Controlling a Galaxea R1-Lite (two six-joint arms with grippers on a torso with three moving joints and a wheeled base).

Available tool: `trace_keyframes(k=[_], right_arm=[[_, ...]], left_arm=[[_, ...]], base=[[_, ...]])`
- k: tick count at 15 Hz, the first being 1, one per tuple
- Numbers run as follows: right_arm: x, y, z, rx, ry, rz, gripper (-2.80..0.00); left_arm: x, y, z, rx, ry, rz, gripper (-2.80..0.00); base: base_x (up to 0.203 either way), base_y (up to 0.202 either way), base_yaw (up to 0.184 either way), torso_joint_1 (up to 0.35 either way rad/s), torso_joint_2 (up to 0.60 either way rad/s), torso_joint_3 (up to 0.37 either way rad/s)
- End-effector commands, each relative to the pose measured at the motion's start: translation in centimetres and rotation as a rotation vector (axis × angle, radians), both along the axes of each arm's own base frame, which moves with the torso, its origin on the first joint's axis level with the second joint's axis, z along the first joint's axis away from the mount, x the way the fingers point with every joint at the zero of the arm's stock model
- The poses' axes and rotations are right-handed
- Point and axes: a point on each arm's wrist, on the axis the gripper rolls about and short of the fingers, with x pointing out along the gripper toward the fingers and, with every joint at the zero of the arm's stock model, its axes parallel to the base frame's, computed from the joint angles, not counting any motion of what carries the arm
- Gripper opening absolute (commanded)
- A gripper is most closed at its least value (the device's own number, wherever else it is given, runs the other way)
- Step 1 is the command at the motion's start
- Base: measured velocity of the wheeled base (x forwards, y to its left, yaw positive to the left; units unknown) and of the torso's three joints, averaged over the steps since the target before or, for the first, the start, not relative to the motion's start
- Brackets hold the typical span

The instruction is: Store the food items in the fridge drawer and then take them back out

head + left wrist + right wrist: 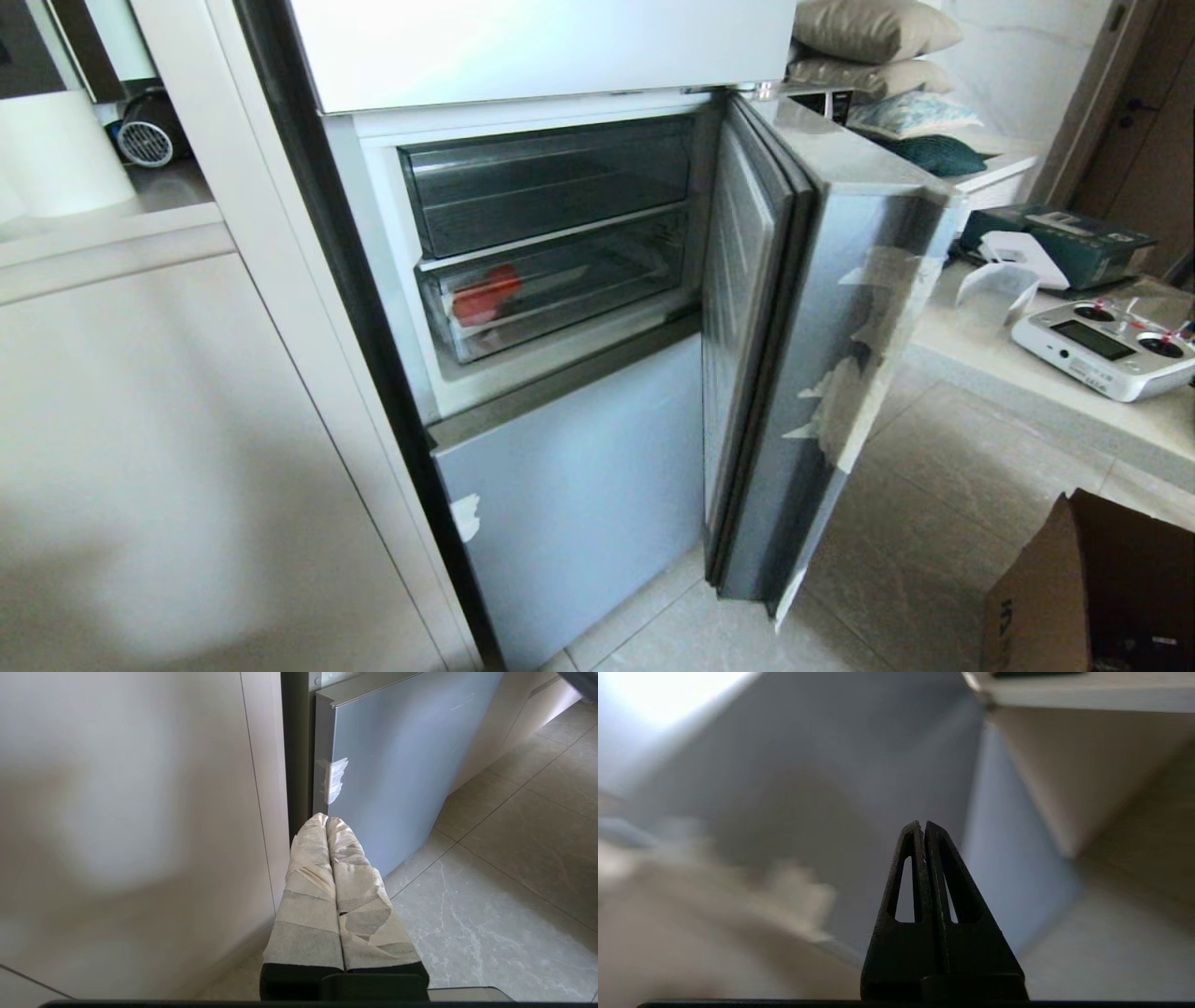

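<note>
Head cam: fridge door [822, 373] swung open, red food [485, 294] sits at the left end of the lower drawer [560, 289], which is pushed in. No arms in shot.

L wrist: left gripper [327, 820] pinched shut, empty, parked low by the bottom door [397, 765].

R wrist: right gripper [921, 823] closed, nothing held, facing a blurry grey panel. Can't tell which arm is nearer; drawer's long axis runs across the fridge, so imo pull the front lip straight out.

The red food [485, 294] in the drawer [560, 289] shows only as a smear through clear plastic; its count cannot be told. The box [1092, 588] is cut off. Right wrist surroundings are blurred.
</note>
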Motion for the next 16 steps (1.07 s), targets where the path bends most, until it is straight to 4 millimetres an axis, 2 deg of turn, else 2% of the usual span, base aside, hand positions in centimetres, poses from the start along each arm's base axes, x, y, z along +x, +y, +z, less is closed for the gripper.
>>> trace_keyframes(k=[1,3,5,9,14,16], right_arm=[[6.1,3.6,-2.6,-0.164,0.191,-0.005,-2.8],[9.6,5.6,-2.6,-0.22,0.194,0.074,-2.8],[12.2,7.5,-1.7,-0.232,0.156,0.258,-2.8],[16.3,10.3,-1.8,-0.344,0.028,0.542,-2.8],[23.2,14.2,-4.0,-0.377,-0.092,0.572,-2.8],[26.6,16.3,-4.0,-0.359,-0.192,0.561,-2.8]], left_arm=[[0.0,0.0,0.0,0.0,0.002,0.001,-2.8],[0.0,0.0,0.0,0.0,0.002,0.001,-2.8],[0.0,0.0,0.0,0.0,0.002,0.001,-2.8],[0.0,0.0,0.0,0.0,0.002,0.001,-2.8],[0.0,0.0,0.0,0.0,0.002,0.001,-2.8],[0.0,0.0,0.0,0.0,0.002,0.001,-2.8]], base=[[0.0,0.0,0.0,0.0,0.0,0.0],[0.0,0.0,0.0,0.0,0.0,0.0],[0.0,0.0,0.0,0.0,0.0,0.0],[0.0,0.0,0.0,0.0,0.0,0.0],[0.0,0.0,0.0,0.0,0.0,0.0],[0.0,0.0,0.0,0.0,0.0,0.0]])
